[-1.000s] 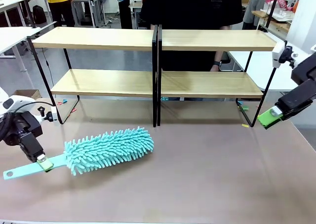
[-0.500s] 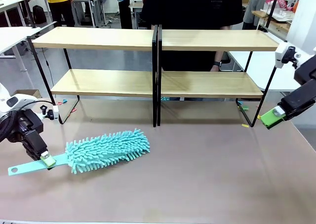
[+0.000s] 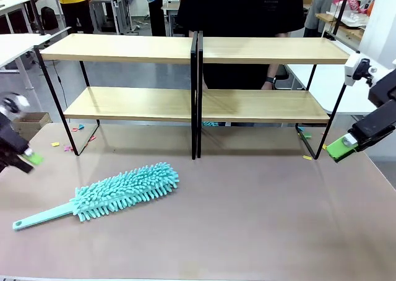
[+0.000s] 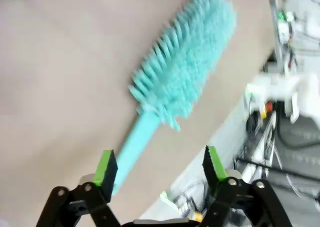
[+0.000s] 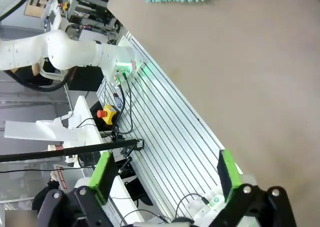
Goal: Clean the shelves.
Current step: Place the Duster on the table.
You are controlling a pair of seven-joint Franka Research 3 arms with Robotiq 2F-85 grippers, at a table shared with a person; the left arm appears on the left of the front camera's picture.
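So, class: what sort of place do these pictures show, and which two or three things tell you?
Probably a robotics lab or workshop, not a home. The shelves stand bare on a work table like a test prop, the right gripper reaches in from the side, and more white tables with people standing fill the room behind.

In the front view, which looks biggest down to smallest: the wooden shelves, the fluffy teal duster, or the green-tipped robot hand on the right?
1. The shelves
2. The duster
3. The right hand, partly cut off at the picture's edge
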